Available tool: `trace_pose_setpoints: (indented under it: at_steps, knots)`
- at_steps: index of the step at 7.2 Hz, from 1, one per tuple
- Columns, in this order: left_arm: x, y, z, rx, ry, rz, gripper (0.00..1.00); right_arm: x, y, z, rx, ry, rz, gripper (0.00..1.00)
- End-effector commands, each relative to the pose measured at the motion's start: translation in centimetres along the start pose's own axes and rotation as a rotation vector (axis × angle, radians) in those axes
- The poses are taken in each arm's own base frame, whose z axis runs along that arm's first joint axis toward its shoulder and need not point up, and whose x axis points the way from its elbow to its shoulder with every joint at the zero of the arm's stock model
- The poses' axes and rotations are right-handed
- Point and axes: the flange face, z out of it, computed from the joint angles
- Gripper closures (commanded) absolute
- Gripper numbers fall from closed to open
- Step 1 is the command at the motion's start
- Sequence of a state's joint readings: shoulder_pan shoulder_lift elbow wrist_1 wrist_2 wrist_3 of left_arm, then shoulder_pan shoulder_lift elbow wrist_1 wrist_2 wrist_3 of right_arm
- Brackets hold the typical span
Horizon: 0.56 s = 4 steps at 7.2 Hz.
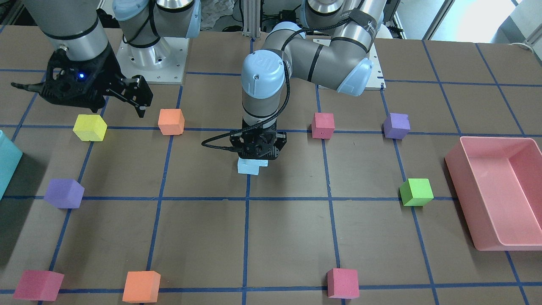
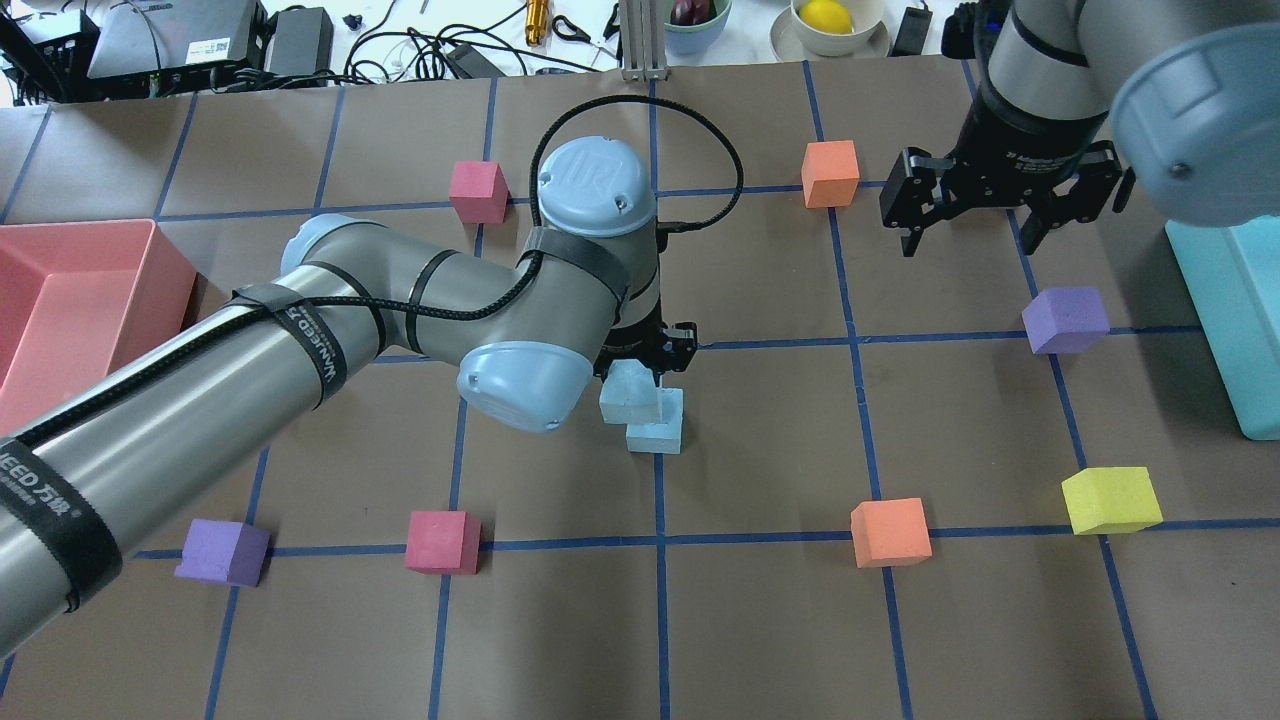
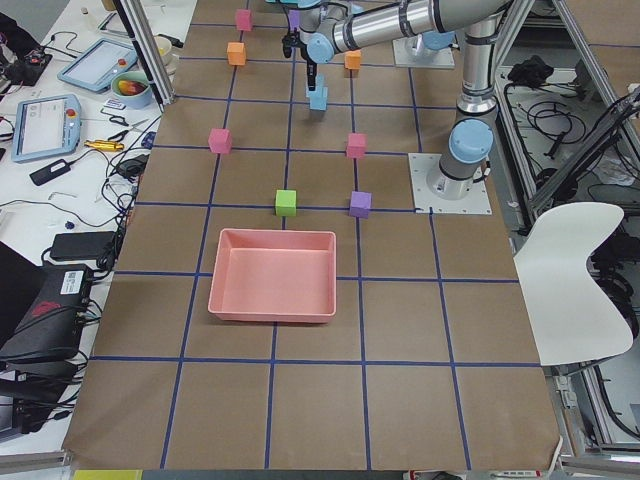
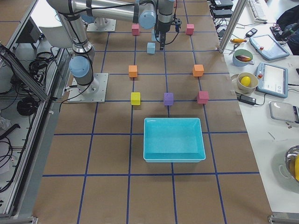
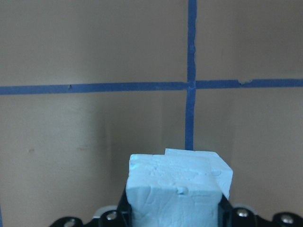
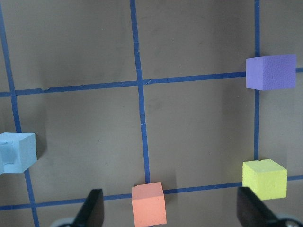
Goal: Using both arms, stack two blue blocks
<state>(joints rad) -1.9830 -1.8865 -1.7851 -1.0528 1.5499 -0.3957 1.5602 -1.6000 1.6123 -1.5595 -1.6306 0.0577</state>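
My left gripper [image 2: 640,372] is shut on a pale blue block [image 2: 624,390] and holds it close over the second blue block [image 2: 660,424], which lies on the table. The held block sits offset, only partly above the lower one; I cannot tell whether they touch. In the front view the gripper [image 1: 257,156] hides most of both blocks [image 1: 250,166]. The left wrist view shows the held block [image 5: 174,191] between the jaws, with the lower block's edge [image 5: 214,163] behind it. My right gripper [image 2: 968,232] is open, empty and raised, well to the right; it also shows in the right wrist view [image 6: 173,213].
Coloured cubes ring the centre: orange [image 2: 889,531], yellow [image 2: 1110,499], purple [image 2: 1066,319], red, orange [image 2: 830,173], red [image 2: 478,191], green, purple [image 2: 223,551], red. A pink bin [image 2: 165,262] stands at the left and a teal bin [image 2: 1215,300] at the right.
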Motion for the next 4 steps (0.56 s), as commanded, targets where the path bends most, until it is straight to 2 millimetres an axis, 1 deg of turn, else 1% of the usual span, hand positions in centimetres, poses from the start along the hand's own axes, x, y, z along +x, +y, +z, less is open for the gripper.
trace_pose_setpoints:
  at_steps: [1,2,4]
  knots:
    - [0.70,0.11,0.39,-0.006,0.033,0.004,1.00,0.00,1.69,-1.40,-0.041,-0.002,-0.017,0.00]
    - [0.94,0.17,0.30,-0.009,0.048,0.005,1.00,-0.50,1.61,-1.85,-0.035,-0.070,-0.014,0.00]
    - [0.95,0.22,0.92,-0.020,0.047,0.003,1.00,-0.53,1.68,-1.61,-0.043,-0.072,-0.022,0.00]
